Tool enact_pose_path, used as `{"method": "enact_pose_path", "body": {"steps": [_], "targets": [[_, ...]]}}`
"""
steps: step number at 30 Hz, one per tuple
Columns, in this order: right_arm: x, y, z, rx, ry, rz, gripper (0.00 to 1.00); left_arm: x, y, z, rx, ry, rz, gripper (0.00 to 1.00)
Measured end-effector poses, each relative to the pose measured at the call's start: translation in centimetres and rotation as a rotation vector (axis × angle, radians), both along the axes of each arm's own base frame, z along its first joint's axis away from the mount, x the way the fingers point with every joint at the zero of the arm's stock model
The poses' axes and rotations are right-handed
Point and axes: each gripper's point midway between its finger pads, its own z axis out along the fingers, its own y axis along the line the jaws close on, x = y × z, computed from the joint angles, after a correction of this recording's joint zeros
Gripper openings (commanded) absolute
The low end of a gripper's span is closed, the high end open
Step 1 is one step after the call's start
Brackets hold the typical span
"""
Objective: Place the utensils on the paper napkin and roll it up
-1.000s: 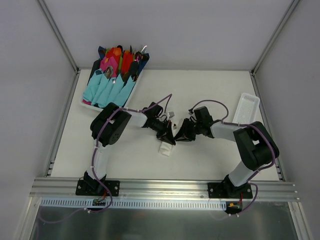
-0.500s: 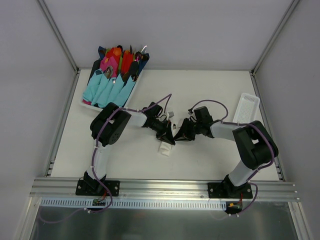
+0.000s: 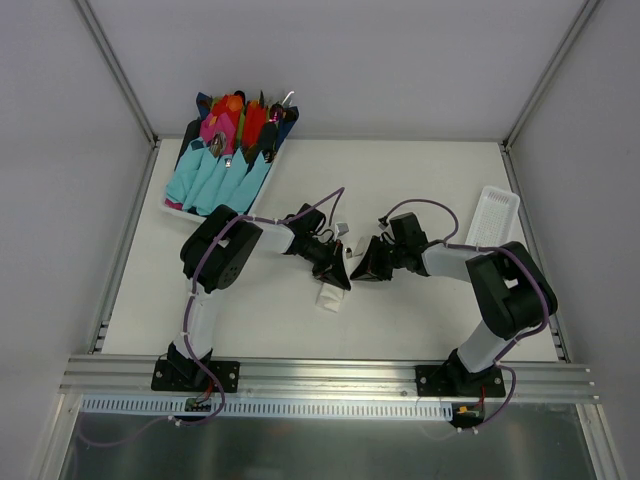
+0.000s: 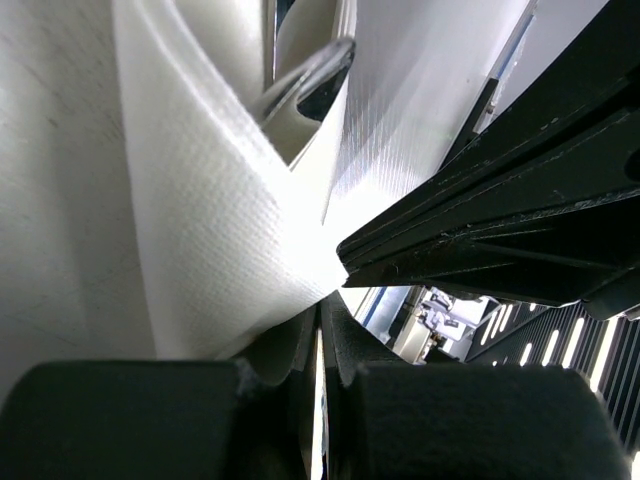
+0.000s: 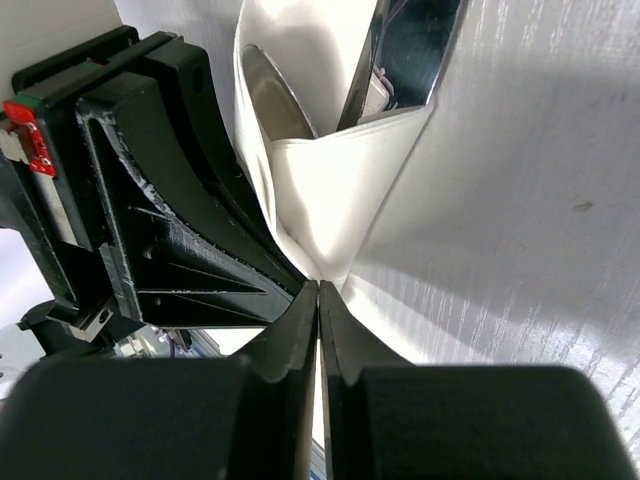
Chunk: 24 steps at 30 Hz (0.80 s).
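Shut was how the R claw (image 5: 318,300) ended up, its jaws having closed over the last sec; both arms otherwise sat approx. where they had been. Its fingers were pressed together w/ tips right at the lower fold of the paper napkin (image 5: 330,200); couldn't tell if any paper was caught between them. L claw (image 4: 320,322) was also pressed tight, pinching the napkin's folded edge, w/ the R claw's black body close at its 3 o'clock. The napkin stood up from both claws as a loose roll, w/ shiny utensils (image 5: 268,105) tucked inside, poking out at 12 o'clock in both wrist views. From above, the two claws met tip to tip near mid-table (image 3: 420,170), the napkin bundle showing just at their 6 o'clock. A bin (image 3: 172,208) of blue, pink & red napkin bundles sat at the table's 10 o'clock corner; a white ribbed tray (image 3: 497,215) lay at the 3 o'clock edge.
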Motion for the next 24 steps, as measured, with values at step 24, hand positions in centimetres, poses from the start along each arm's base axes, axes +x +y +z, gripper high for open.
{"method": "enact_pose_path", "body": {"steps": [24], "targets": [[0.19, 0.38, 0.06, -0.023, -0.052, 0.049, 0.22, 0.01, 0.0, 0.02, -0.001, -0.003, -0.003, 0.0]]}}
